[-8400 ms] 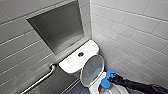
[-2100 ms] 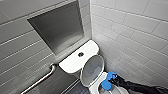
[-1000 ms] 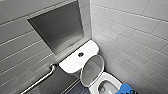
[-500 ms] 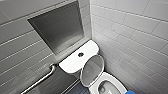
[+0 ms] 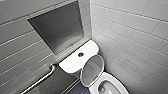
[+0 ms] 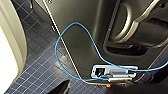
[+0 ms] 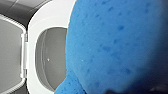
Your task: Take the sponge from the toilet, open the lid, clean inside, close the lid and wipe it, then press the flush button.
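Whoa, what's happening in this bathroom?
A robot is cleaning the toilet. The lid is up, leaning back against the tank, and the right arm holds the blue sponge over the open bowl. The left arm hangs low by the dark tiled floor.

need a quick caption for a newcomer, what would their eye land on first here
The bright blue sponge looms large in the right wrist view, close before the open bowl. In the head view the white toilet sits in the tiled corner with its lid raised against the tank, a dark flush button on the tank top.
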You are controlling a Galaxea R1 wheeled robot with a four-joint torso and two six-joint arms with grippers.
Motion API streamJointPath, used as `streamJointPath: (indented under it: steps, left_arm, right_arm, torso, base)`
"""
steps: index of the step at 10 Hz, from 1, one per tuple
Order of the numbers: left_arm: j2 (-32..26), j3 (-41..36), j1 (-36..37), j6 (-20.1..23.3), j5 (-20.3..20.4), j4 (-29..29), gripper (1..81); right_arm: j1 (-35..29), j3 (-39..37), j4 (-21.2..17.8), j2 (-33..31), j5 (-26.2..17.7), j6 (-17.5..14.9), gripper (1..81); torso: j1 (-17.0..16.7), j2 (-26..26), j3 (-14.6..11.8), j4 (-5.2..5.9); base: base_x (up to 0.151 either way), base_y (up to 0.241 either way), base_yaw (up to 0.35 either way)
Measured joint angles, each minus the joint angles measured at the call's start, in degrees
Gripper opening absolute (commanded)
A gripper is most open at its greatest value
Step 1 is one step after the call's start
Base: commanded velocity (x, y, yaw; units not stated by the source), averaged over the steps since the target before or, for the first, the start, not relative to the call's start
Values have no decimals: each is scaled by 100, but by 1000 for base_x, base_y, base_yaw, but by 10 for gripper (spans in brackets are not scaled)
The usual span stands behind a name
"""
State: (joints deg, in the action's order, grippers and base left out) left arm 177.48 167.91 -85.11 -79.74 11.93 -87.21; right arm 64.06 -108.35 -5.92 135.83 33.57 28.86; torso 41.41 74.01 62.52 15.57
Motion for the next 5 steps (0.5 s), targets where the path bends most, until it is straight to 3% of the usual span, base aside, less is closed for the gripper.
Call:
streamJointPath:
  steps: [3,5]
  left_arm:
    - [28,0,0,2,-1,0,811]
    - [33,0,2,5,-1,0,811]
  right_arm:
    - [443,96,-24,89,484,-2,10]
    - [578,325,-20,257,427,-171,10]
  torso:
    - [0,0,0,0]
    - [0,0,-2,0]
  base:
    - [0,0,0]
    - [0,0,0]
